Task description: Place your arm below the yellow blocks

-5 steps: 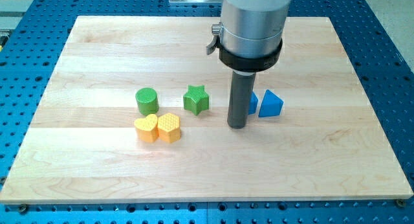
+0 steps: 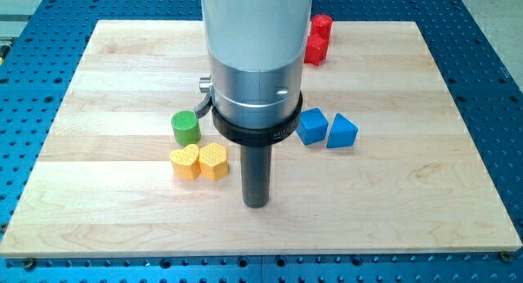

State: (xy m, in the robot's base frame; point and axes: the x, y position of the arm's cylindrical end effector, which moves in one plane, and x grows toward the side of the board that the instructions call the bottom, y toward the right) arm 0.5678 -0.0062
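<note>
Two yellow blocks (image 2: 199, 162) with a ribbed surface texture are seen at centre left, a green cylinder (image 2: 185, 128) just above them. Two blue blocks (image 2: 326, 128) are shown at centre right, two red blocks (image 2: 318, 38) at the top. The board (image 2: 425, 185) is pale striped wood, framed by a blue perforated table (image 2: 490, 87). The rod (image 2: 256, 175) is dark grey, its housing (image 2: 255, 62) silver.

We are looking at a robotics lab bench: a pale wooden table (image 2: 458, 168) sits on a blue metal plate (image 2: 498, 87) drilled with a regular grid of holes, which frames the table on every side. On the table stand small printed test blocks, such as the yellow hexagon block (image 2: 213, 161).
</note>
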